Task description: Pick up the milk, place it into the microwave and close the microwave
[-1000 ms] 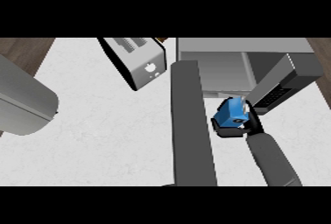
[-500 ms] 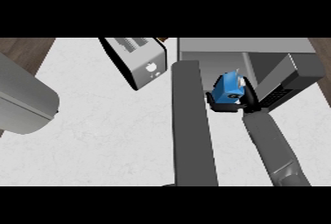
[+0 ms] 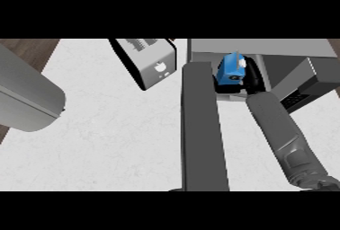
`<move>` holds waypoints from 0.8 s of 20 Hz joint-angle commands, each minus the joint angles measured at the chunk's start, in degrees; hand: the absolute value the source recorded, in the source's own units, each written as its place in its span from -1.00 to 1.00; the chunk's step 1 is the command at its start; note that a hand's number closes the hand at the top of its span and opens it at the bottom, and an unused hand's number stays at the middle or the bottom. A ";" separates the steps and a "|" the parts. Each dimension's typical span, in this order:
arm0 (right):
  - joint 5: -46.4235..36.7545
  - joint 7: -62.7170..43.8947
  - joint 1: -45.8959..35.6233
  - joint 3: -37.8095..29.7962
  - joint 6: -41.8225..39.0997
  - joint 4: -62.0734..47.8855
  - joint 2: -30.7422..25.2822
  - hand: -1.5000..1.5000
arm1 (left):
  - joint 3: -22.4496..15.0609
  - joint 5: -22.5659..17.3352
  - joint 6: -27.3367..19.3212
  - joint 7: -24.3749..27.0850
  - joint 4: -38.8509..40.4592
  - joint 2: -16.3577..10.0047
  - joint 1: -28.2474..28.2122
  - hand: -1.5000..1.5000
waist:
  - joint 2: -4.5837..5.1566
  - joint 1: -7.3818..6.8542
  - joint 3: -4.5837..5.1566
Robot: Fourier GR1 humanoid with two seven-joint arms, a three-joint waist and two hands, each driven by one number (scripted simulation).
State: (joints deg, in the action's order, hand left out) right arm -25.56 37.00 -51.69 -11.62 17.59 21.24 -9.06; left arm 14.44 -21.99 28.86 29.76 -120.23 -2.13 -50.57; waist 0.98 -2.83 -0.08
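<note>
The blue milk carton (image 3: 232,70) is upright at the mouth of the grey microwave (image 3: 279,47) at the top right. My right hand (image 3: 253,78) is curled round its right side, and its grey forearm runs up from the lower right corner. The microwave's door (image 3: 203,130) stands open as a long dark slab reaching toward the view's lower edge, just left of the carton. The black hand hides the carton's lower part. A grey rounded object (image 3: 26,94) fills the left edge, and my left hand does not show.
A silver toaster (image 3: 150,62) stands on the white counter (image 3: 113,148) left of the open door. The microwave's dark control side (image 3: 312,85) is right of my hand. A brown floor strip (image 3: 23,49) shows at the top left.
My right hand has carried the milk carton away from me along the open door, from the counter in front of the microwave to its opening. The forearm has stretched out further.
</note>
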 commanded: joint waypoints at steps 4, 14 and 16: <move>-0.18 -6.12 -5.99 -3.66 12.51 -7.31 -0.18 1.00 | -0.17 0.56 0.07 -1.41 3.56 -1.31 5.01 -1.00 | 1.19 -2.15 -0.04; -1.85 -3.50 -6.86 -4.38 20.80 -11.44 -3.91 -1.00 | 2.49 0.63 0.10 -2.64 5.21 -4.83 9.39 -1.00 | 2.20 -4.05 -0.10; -2.24 -3.17 -7.11 -3.94 19.19 -12.76 -3.37 -1.00 | 2.33 0.53 -0.67 -3.19 4.44 -4.48 10.20 -1.00 | 1.96 -3.66 -0.15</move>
State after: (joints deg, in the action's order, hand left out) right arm -26.22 33.96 -57.98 -16.58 36.01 10.68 -11.94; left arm 16.25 -21.20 28.76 27.59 -115.67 -5.88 -42.04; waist 2.90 -6.44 -0.21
